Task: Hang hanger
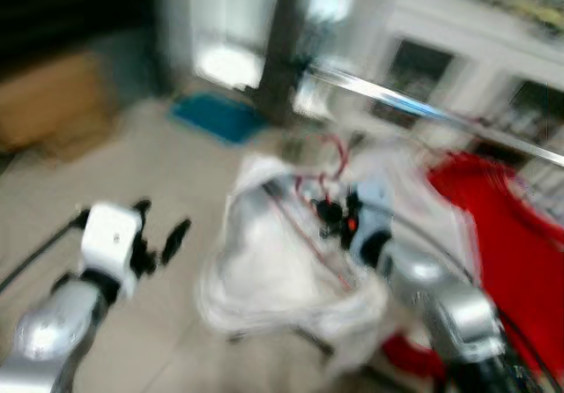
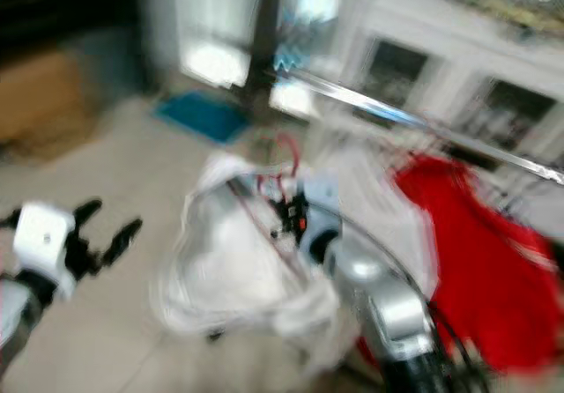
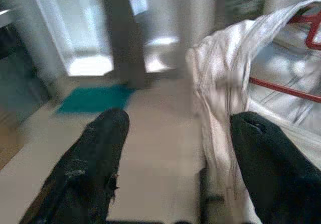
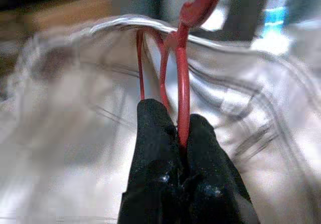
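My right gripper (image 1: 337, 212) is shut on a red hanger (image 4: 181, 78), its two black fingers (image 4: 155, 133) pinching the hanger's neck below the hook. A white shirt (image 1: 278, 270) with faint checks hangs on the hanger and drapes below my right arm. The hook (image 1: 335, 155) points up toward a silver clothes rail (image 1: 414, 107) that slants across the upper right, and it sits below the rail. My left gripper (image 1: 163, 234) stands open to the left of the shirt, holding nothing; the shirt's edge (image 3: 215, 113) lies close beside one of its fingers (image 3: 93, 169).
A red garment (image 1: 502, 234) hangs from the rail at the right. A dark post (image 1: 280, 45) rises behind the shirt, with a blue mat (image 1: 218, 115) on the tiled floor by it. A brown box (image 1: 53, 98) stands at far left, white cabinets (image 1: 458, 67) behind the rail.
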